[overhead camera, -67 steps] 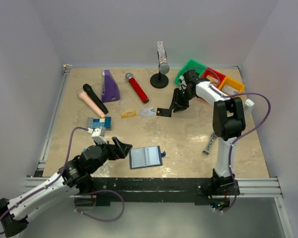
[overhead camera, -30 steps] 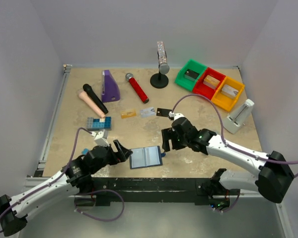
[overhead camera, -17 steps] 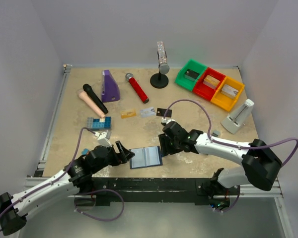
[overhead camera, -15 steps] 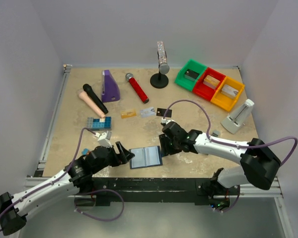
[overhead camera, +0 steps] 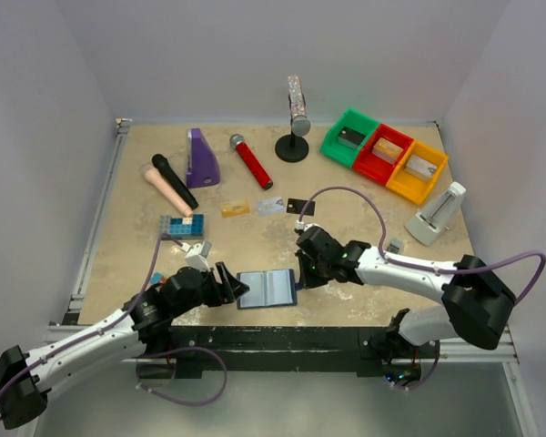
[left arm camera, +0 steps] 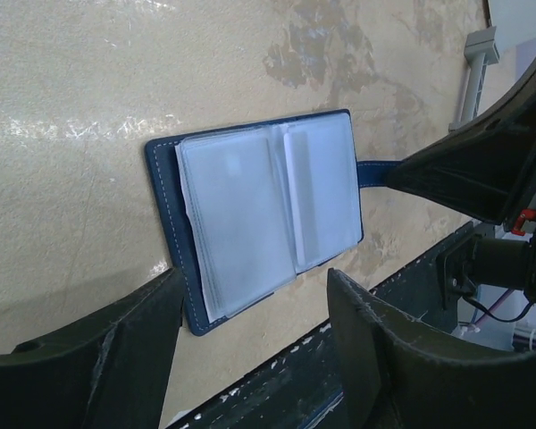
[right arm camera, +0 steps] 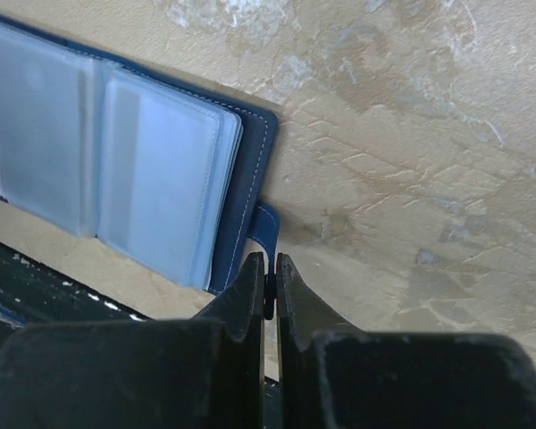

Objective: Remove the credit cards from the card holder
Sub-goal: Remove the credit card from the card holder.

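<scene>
Right jaws now on card holder (overhead camera: 266, 288) tab

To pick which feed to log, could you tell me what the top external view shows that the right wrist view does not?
Only the top view shows three cards lying loose beyond the wallet: orange card, pale card, black card, plus the left end effector beside the wallet. Both views show the right end effector pinched on the snap tab. Both show the wallet lying open, sleeves up.
</scene>
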Controlling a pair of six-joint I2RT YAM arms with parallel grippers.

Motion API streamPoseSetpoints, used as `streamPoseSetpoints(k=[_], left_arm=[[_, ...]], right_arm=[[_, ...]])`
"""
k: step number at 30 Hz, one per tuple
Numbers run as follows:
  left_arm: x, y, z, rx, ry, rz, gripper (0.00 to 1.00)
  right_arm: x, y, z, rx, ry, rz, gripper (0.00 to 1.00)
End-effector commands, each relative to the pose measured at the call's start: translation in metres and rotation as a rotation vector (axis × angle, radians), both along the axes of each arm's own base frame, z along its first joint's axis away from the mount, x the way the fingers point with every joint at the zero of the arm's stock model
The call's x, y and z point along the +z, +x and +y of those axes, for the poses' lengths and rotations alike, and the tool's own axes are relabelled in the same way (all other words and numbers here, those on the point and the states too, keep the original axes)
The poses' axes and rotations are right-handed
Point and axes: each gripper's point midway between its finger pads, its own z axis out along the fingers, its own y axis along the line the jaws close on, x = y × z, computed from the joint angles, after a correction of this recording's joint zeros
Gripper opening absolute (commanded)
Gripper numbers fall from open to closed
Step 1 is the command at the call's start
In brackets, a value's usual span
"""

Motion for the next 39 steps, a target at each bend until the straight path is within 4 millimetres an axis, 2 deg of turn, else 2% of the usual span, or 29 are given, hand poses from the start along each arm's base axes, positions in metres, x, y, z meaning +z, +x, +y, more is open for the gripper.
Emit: streamPoseSetpoints(k=[1,6,9,13,21,29,39], left_arm=[[0.013,0.002,-0.013,-0.055,-0.034,-0.043,0.68],[0.017,0.001,-0.023,-0.094,-0.052,-0.044,0.63],[0.029,-0.001,-0.036,-0.143,-0.107,-0.063,0.62],[0.036,-0.002,-0.047,-0.191,-0.102,-0.074,0.63],[0.047,0.000,-0.070,-0.267,-0.080,-0.100,0.66],[0.039,0.002,-0.086,-0.314,-0.020,-0.073,0.66],[0.030,0.004,-0.090,-0.329,0.023,-0.058,0.66]], right_arm=[[0.014,-0.009,0.011,0.004,0.077,-0.011,0.00],[0.020,-0.017,0.011,0.002,0.102,-0.016,0.00],[0.020,-0.019,0.010,0.002,0.113,-0.014,0.00],[0.026,-0.018,0.017,0.003,0.166,-0.036,0.00],[0.051,-0.022,0.036,0.067,0.283,-0.042,0.00],[0.075,-0.024,0.048,0.113,0.351,-0.053,0.00],[0.094,-0.027,0.054,0.146,0.416,-0.073,0.00]])
